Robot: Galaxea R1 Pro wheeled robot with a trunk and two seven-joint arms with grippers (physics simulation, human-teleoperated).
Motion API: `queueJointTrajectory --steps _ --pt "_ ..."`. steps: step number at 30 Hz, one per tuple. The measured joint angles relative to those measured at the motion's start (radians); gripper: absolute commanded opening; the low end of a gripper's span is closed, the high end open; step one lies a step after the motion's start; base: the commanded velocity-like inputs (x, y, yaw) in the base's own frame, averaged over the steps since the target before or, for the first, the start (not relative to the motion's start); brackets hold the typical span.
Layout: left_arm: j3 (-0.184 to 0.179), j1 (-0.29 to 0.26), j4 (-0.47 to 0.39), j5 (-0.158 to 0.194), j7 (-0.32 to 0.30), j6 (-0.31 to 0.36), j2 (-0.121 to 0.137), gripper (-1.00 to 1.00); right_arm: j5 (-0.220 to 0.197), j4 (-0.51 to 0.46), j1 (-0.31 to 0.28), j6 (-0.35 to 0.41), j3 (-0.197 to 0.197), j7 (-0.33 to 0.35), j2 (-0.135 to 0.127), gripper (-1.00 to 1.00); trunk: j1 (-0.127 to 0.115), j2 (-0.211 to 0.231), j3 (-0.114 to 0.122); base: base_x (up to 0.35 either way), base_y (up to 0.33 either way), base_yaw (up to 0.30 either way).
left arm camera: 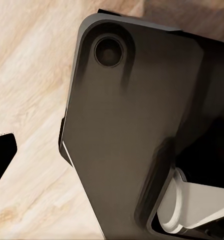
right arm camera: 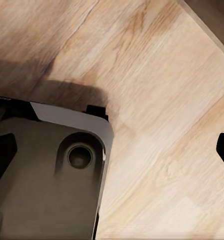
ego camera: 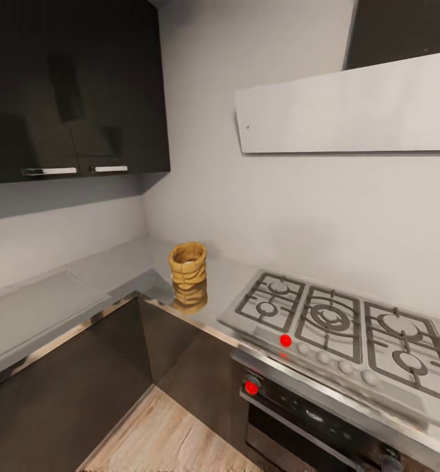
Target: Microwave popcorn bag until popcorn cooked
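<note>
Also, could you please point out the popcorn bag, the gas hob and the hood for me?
popcorn bag (ego camera: 188, 265): head view, on its wrinkled side, below the rolled rim.
gas hob (ego camera: 329, 317): head view, on the middle burner's grate.
hood (ego camera: 351, 108): head view, on its flat grey front.

No readable text, labels or numbers anywhere.

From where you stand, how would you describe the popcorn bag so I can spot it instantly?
Find the gas hob on the grey countertop. Left of it, near the inner corner, the popcorn bag stands upright. It is a small tan sack with a rolled rim and wrinkled sides, mirrored in the glossy top.
</note>
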Motion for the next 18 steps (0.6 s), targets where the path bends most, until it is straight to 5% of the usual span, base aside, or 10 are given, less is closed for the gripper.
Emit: queueJointTrajectory --steps 8,10,13,18 --pt "0.000 0.000 0.000 0.004 0.000 -0.001 0.000 1.00 0.028 -0.015 0.000 0.008 0.005 0.005 0.006 1.00 -0.001 0.000 0.000 -0.013 0.000 0.000" --pt "0.000 0.000 0.000 0.005 0.000 -0.001 0.000 1.00 0.056 -0.116 -0.001 0.027 0.010 0.009 0.012 1.00 -0.001 0.000 0.000 0.000 0.000 0.000" --pt "0.000 0.000 0.000 0.005 0.000 -0.001 0.000 1.00 0.077 -0.312 -0.001 0.178 0.012 0.044 0.040 1.00 -0.001 0.000 0.000 0.000 0.000 0.000" --pt "0.001 0.000 0.000 0.004 0.001 -0.001 0.000 1.00 0.083 -0.719 -0.001 0.485 0.010 0.287 0.055 1.00 -0.001 0.000 0.000 0.000 0.000 0.000"
